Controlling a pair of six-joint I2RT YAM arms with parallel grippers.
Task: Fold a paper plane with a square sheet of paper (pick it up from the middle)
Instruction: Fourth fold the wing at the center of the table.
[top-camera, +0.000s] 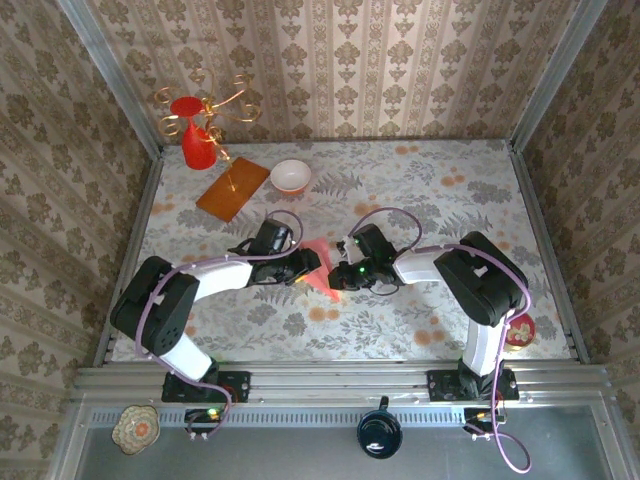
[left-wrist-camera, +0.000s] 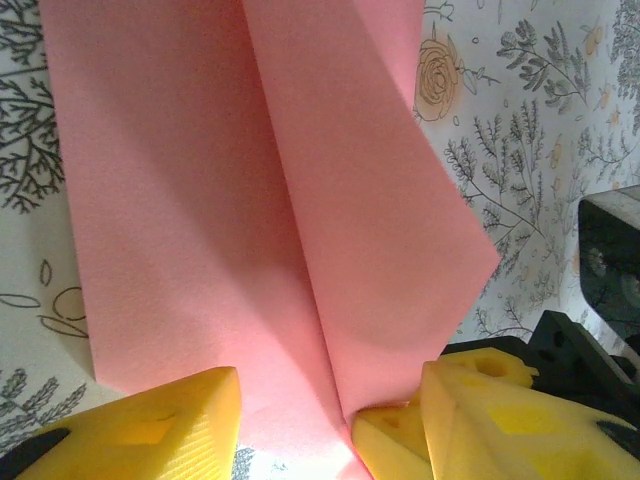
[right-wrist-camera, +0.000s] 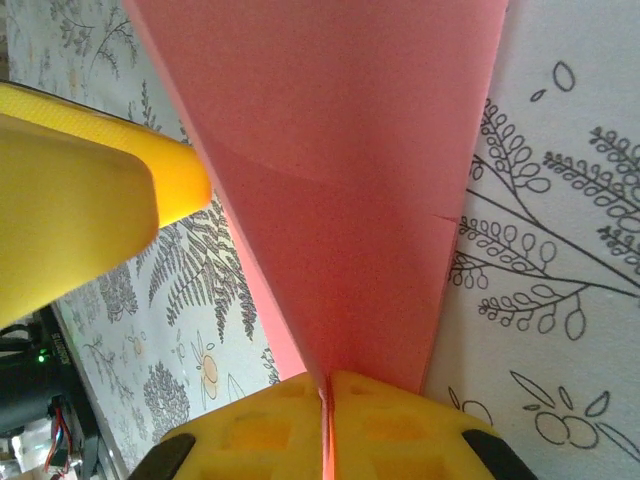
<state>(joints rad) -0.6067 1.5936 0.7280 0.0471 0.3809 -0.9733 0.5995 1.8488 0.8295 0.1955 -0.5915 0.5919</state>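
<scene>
The pink sheet of paper (top-camera: 318, 258) lies mid-table between both arms, folded into a long wedge with a raised centre ridge (left-wrist-camera: 290, 220). My right gripper (right-wrist-camera: 328, 420) is shut on the fold at the narrow end, and the paper (right-wrist-camera: 340, 170) fans out ahead of it. My left gripper (left-wrist-camera: 330, 405) is open: its yellow fingers (left-wrist-camera: 150, 430) stand either side of the paper without pinching it. The right gripper's tips (left-wrist-camera: 390, 440) show between them. From above, the left gripper (top-camera: 303, 266) and right gripper (top-camera: 343, 272) meet at the paper.
At the back left stand a red vase (top-camera: 198, 142), an orange-brown wooden board (top-camera: 233, 188) and a white bowl (top-camera: 291, 176). A small red object (top-camera: 520, 331) sits by the right arm's base. A dark mug (top-camera: 380, 432) and a small dish (top-camera: 135, 428) rest below the table edge.
</scene>
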